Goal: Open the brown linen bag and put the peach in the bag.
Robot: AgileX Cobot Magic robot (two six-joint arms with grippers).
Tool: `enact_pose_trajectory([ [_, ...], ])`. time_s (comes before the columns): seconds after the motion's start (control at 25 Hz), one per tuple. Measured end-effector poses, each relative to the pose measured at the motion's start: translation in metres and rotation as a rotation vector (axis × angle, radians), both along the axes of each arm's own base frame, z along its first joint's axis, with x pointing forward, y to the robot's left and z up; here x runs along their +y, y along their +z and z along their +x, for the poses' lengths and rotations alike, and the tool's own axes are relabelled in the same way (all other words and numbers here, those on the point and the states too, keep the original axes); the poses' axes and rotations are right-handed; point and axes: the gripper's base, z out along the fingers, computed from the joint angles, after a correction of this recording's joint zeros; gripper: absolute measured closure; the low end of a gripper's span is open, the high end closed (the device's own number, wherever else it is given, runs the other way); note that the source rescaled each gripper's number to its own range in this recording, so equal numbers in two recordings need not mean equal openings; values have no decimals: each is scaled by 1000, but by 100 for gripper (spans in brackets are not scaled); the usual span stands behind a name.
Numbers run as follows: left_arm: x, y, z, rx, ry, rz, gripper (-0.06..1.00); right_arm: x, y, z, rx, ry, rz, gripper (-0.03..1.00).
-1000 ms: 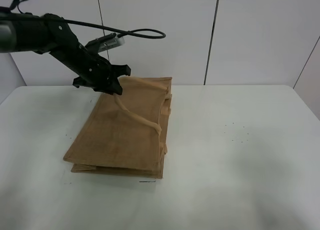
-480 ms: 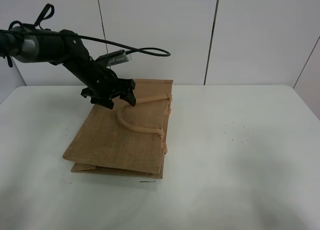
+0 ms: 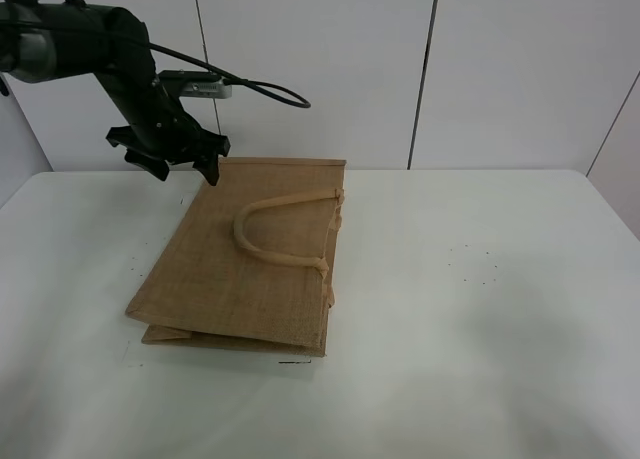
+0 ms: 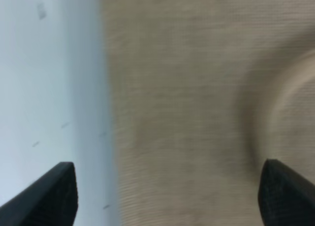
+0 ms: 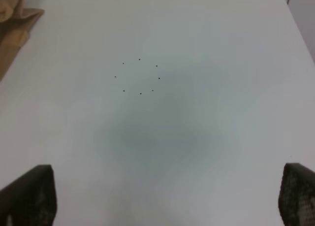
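The brown linen bag (image 3: 250, 264) lies flat and closed on the white table, with one beige loop handle (image 3: 272, 227) lying on its upper face. My left gripper (image 3: 180, 169) is open and empty, hovering over the bag's far left corner. In the left wrist view the bag's weave (image 4: 187, 113) fills the space between the spread fingertips (image 4: 59, 191), and the handle (image 4: 290, 103) shows blurred. My right gripper (image 5: 162, 196) is open and empty over bare table; it does not show in the exterior high view. The peach is out of view.
A ring of small dark dots (image 3: 478, 264) marks the white table (image 3: 480, 359) right of the bag; it also shows in the right wrist view (image 5: 140, 77). A corner of the bag (image 5: 12, 29) shows there too. A white panelled wall stands behind the table.
My left gripper let go of the bag's handle, which dropped flat onto the bag. The gripper then moved left and back toward the bag's far left corner.
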Motion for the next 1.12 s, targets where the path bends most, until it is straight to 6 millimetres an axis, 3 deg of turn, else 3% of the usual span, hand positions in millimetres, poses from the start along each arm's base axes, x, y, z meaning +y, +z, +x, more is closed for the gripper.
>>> enact_pose_trajectory([
  [0.2, 46, -1, 2, 62, 109, -3, -6, 0, 0, 0, 0, 0, 0, -3],
  [0.32, 63, -2, 0, 105, 141, -17, -6, 0, 0, 0, 0, 0, -1, -3],
  [0.64, 62, 1, -19, 289, 144, -32, -6, 0, 0, 0, 0, -1, -1, -3],
  [0.92, 59, 45, -38, 190, 131, -51, -6, 0, 0, 0, 0, -1, -2, -3],
  [1.12, 63, 72, -84, 161, 130, -55, -6, 0, 0, 0, 0, -1, -2, -3],
])
